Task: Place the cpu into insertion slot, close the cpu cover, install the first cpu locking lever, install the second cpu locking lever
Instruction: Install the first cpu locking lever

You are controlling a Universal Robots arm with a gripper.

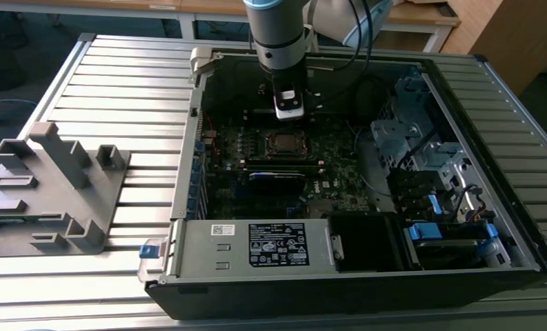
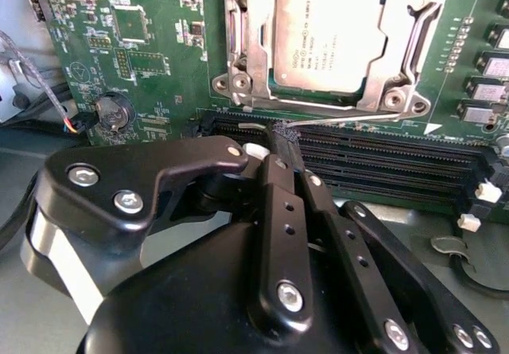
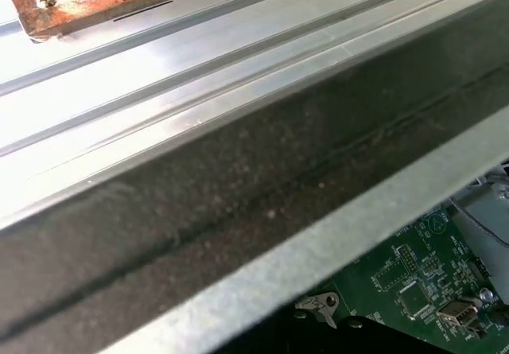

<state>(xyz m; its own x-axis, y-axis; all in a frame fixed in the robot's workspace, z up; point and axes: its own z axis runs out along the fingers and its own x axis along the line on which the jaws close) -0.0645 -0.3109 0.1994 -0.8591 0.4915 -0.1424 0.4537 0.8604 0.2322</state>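
The cpu (image 2: 330,32) lies flat in the insertion slot (image 2: 235,83) on the green board, its grey metal top showing through the window of the silvery cpu cover (image 2: 253,44), which lies down around it. A thin wire locking lever (image 2: 358,119) runs along the socket's side next to the memory slots. My black gripper (image 2: 285,135) is shut, its tip at that lever's free end and apparently touching it. In the exterior view the gripper (image 1: 290,114) hangs inside the open computer case just behind the cpu (image 1: 283,142).
Long black memory slots (image 2: 382,151) lie between the gripper and the socket. A blue-sheened module (image 1: 275,178), power supply box (image 1: 254,245) and drive cage (image 1: 411,138) crowd the case. A grey fixture (image 1: 52,186) stands on the exterior view's left. The case wall (image 3: 238,195) is close.
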